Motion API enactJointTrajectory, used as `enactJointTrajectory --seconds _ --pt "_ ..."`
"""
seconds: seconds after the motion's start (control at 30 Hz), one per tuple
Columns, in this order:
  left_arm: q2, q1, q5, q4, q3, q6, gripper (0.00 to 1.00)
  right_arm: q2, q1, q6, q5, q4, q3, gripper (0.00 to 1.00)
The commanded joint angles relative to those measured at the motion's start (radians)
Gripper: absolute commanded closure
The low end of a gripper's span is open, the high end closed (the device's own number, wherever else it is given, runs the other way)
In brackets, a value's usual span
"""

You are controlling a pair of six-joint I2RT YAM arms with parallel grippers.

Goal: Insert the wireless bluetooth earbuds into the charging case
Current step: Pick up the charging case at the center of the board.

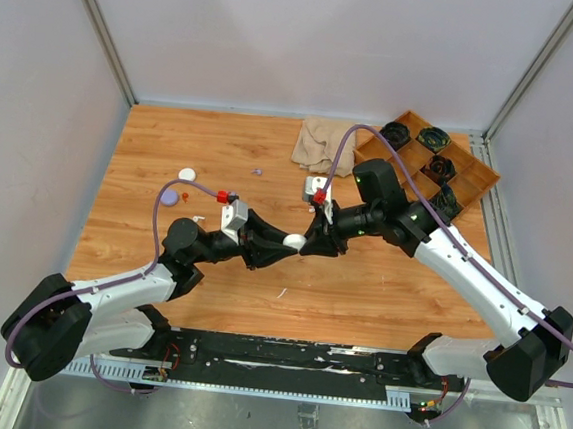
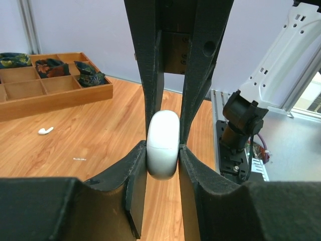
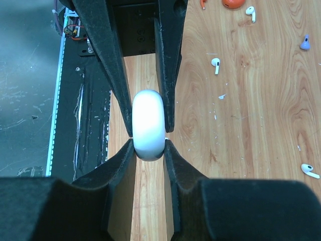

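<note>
A white round charging case [image 1: 293, 241] is held shut and on edge above the table middle, pinched from the right. My left gripper [image 1: 280, 247] is still part open around it from the left, my right gripper [image 1: 309, 242] is shut on it from the right. In the left wrist view the case [image 2: 163, 144] sits between my fingertips [image 2: 163, 150]. In the right wrist view it [image 3: 148, 125] sits between my fingertips [image 3: 149, 144]. White earbuds [image 3: 215, 64] [image 3: 250, 11] [image 3: 310, 170] and a pale purple one [image 3: 305, 42] lie loose on the wood. Another white earbud [image 2: 45, 130] lies near the tray.
A wooden divided tray [image 1: 476, 171] with dark pouches stands at the back right, also in the left wrist view [image 2: 50, 98]. A beige cloth [image 1: 321, 142] lies at the back. A white disc [image 1: 187, 174], a purple disc [image 1: 170, 197] and an orange piece [image 3: 233, 3] lie at the left.
</note>
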Motion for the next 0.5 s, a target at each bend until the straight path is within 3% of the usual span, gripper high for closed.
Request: enactJointTrajectory --seconds 0.0,0.3,0.47 --pt "-0.019 -0.007 -0.004 -0.005 0.014 0.025 0.63 -0.017 0.013 -0.009 0.018 0.001 0.041 0.99" --pt "-0.019 -0.006 -0.012 -0.018 0.015 0.027 0.57 -0.02 0.013 -0.009 0.021 0.003 0.04 0.99" --pt "-0.016 -0.006 -0.011 -0.014 0.018 0.027 0.65 -0.015 0.012 -0.008 0.021 0.005 0.04 0.99"
